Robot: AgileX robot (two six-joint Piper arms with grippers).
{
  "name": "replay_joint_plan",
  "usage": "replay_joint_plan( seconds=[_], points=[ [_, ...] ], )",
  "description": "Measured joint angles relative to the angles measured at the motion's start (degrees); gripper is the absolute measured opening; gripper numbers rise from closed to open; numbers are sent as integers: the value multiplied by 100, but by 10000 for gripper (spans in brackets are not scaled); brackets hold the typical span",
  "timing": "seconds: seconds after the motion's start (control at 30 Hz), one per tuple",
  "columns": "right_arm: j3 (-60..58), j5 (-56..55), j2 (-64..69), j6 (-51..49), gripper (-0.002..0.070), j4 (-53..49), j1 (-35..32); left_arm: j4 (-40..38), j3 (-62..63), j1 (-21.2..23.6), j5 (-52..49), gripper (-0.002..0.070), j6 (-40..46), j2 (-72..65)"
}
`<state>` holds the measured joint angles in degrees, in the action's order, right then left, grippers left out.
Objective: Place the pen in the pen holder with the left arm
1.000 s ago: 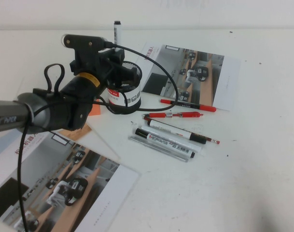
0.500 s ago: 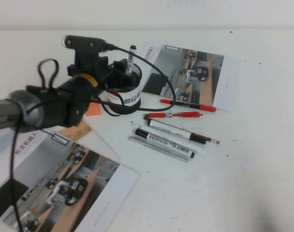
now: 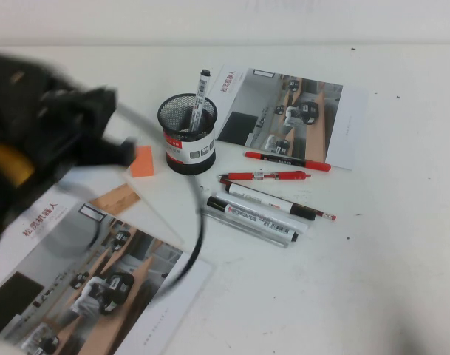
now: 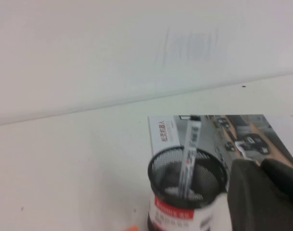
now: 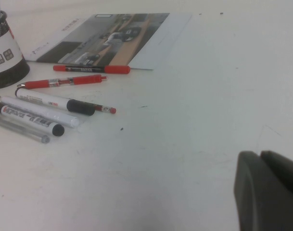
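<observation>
The pen (image 3: pixel 199 100), a white-barrelled marker with a black tip, stands leaning inside the pen holder (image 3: pixel 188 144), a black mesh cup with a red-and-white band. Both also show in the left wrist view, the pen (image 4: pixel 190 154) upright in the holder (image 4: pixel 184 211). My left gripper (image 3: pixel 120 150) is a blurred black mass to the left of the holder, apart from it and empty. In the left wrist view the left gripper (image 4: pixel 259 163) has its fingers together. My right gripper (image 5: pixel 261 159) is shut and empty above bare table.
Two more white markers (image 3: pixel 265 201) and a grey pen (image 3: pixel 247 229) lie right of the holder, with two red pens (image 3: pixel 265 176) behind them. An orange note (image 3: pixel 142 161) lies left of the holder. Brochures lie at the back (image 3: pixel 298 111) and front left (image 3: pixel 99 281).
The left arm lowered the pen into the holder and let go of it. It has since swung away to the left and towards the camera. The pen stays in the holder.
</observation>
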<state>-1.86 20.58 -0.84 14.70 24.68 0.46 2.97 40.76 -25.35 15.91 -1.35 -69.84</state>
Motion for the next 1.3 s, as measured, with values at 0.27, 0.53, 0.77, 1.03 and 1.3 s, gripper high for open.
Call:
replay_joint_plan(
  seconds=[0.27, 0.53, 0.77, 1.03, 1.3],
  points=[
    [0, 0, 0, 0, -20, 0, 0, 0, -1661, 0, -428, 1, -236, 2312],
    [0, 0, 0, 0, -20, 0, 0, 13, -2601, 0, -713, 0, -247, 3816],
    [0, 0, 0, 0, -20, 0, 0, -43, -3106, 30, -1062, 0, -201, 4408],
    [0, 0, 0, 0, -20, 10, 0, -860, -4000, 1353, -1063, 0, 248, 5880],
    [0, 0, 0, 0, -20, 69, 0, -897, -4217, 1865, -1859, 0, 237, 7027]
  ],
)
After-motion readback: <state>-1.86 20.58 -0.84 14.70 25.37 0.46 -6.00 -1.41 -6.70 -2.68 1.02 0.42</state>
